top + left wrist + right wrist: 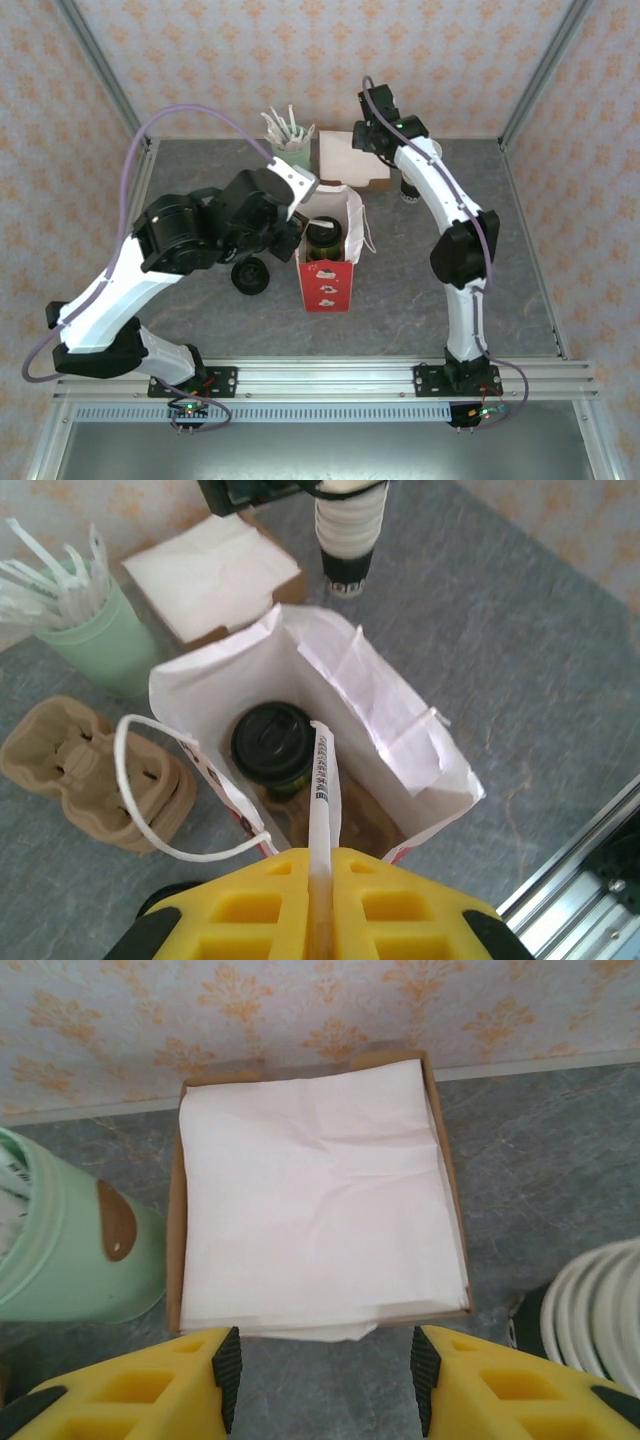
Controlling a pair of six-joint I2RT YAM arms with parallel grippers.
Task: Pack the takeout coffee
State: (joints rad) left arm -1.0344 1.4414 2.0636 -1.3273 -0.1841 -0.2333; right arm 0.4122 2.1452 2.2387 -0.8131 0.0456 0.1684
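Entry: the takeout coffee (288, 783), a small olive-green paper cup capped with a round black lid (270, 738), stood upright on the floor of an open white paper bag with a red outer face (390, 710), which sat on the grey marbled table (430, 290). Above the bag mouth the left gripper (320, 865) was clamped on a white paper-wrapped straw (322, 790), the straw's far end just beside the lid. The right gripper (325, 1380) hung with jaws apart and empty over a stack of white napkins (315, 1190) in a shallow brown cardboard box (174, 1260). Also listed: a pale mint-green cup of white utensils (105, 650) left of the box; a stack of white cups (350, 530) behind the bag; brown moulded pulp drink carriers (80, 770) just beside the bag.
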